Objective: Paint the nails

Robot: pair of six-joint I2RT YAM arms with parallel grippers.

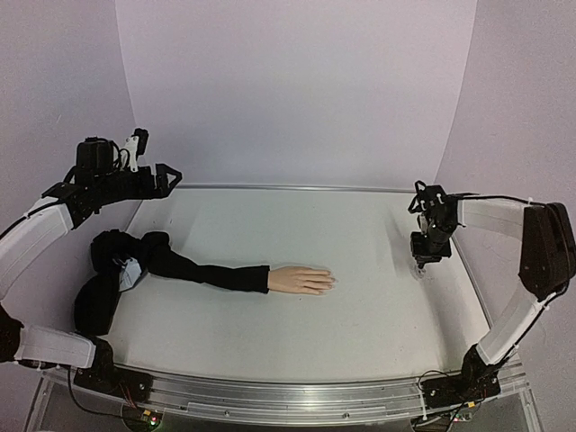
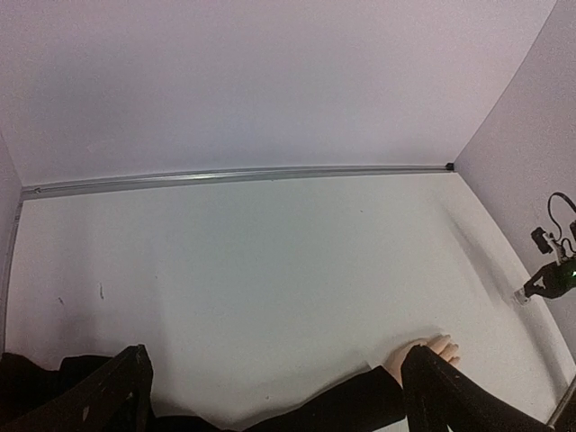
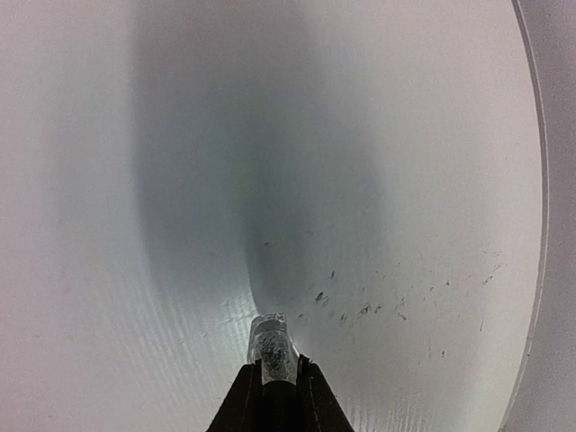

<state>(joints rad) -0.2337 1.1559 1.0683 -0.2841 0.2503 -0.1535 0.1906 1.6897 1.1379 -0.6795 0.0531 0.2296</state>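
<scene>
– Looking down from the top camera, where is the mannequin hand [image 1: 301, 280]?

– Lying flat on the bench [image 1: 270, 216], a little left of the middle, with its fingers pointing right. The nails [image 1: 329, 283] are at those fingertips, too small to make out. A long black sleeve [image 1: 211, 274] runs off to the left and bunches up beside the left arm.

– And the arms?

– The left gripper [image 1: 171, 178] hovers over the far-left corner, well apart from the hand. The right gripper [image 1: 420, 263] points down near the bench's right edge, also well apart from it. From here I cannot tell what it holds.

– What does the left wrist camera show?

– Its two dark fingers [image 2: 117, 396] sit at the bottom corners of the view. So the jaws are spread wide, with nothing between them but bare bench. The pale hand peeks out partly behind the right-hand finger, and the sleeve crosses the bottom edge. The right gripper shows small at the far right.

– And the right wrist camera?

– There the jaws are closed tight on a small clear glassy piece [image 3: 272, 346], which sticks out past the fingertips. Its end is at or just above the surface, and I cannot tell which. A few dark specks [image 3: 360, 308] mark the bench just beside it. The hand and nails are out of this view.
</scene>
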